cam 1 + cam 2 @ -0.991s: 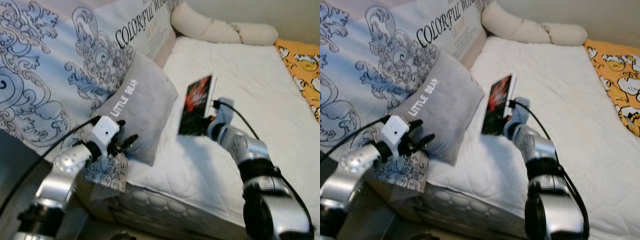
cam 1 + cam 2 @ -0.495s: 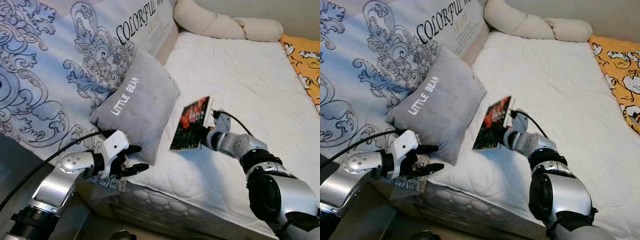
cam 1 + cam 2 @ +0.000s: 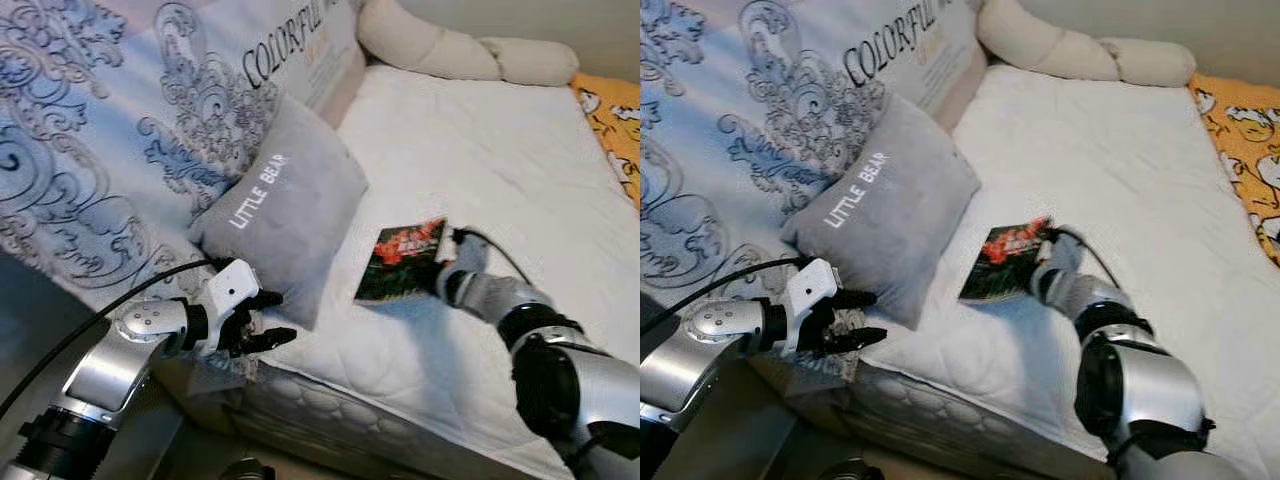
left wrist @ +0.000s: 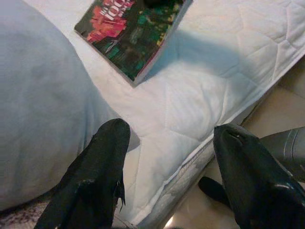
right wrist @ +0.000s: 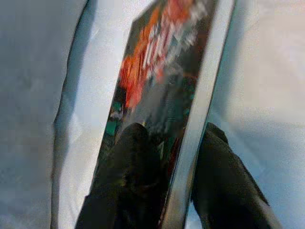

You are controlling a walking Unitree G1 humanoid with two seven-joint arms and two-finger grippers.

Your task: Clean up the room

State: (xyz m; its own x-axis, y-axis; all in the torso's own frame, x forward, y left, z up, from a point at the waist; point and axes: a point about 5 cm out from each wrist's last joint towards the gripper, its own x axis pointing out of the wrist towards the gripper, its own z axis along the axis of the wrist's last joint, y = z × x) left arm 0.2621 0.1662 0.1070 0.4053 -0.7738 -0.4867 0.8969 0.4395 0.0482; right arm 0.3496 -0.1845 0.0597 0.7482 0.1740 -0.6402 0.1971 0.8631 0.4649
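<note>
The left gripper (image 3: 268, 318) hangs at the near corner of the bed (image 3: 480, 140), just in front of the lower corner of the grey pillow (image 3: 285, 205). Its two black fingers (image 4: 90, 183) are spread wide apart and hold nothing. In the left wrist view the grey pillow is at one side of them, and the white quilted edge of the mattress (image 4: 200, 109) lies between and below them. A black cable (image 3: 110, 310) runs along the silver left arm (image 3: 120, 355).

To the left of the pillow, a pale blue cover with grey curling ornaments (image 3: 90, 150) goes up along the side of the bed. It carries the printed word "COLORFUL" near its top. The grey pillow leans on this cover and has the white words "LITTLE BEAR" on it.

To the right of the pillow, a book (image 3: 402, 260) with a dark cover in red and green rests low on the white mattress, a little apart from the pillow. Its right end is raised slightly. The right gripper (image 3: 444, 270) pinches this book at its right end: in the right wrist view one black finger (image 5: 131, 181) lies on the cover and the other one is behind the white page edge. The silver right arm (image 3: 560, 370) reaches in from the lower right.

At the far end of the bed lies a long cream bolster (image 3: 450, 55). At the right edge of the bed there is an orange blanket with cartoon figures (image 3: 615, 115).
</note>
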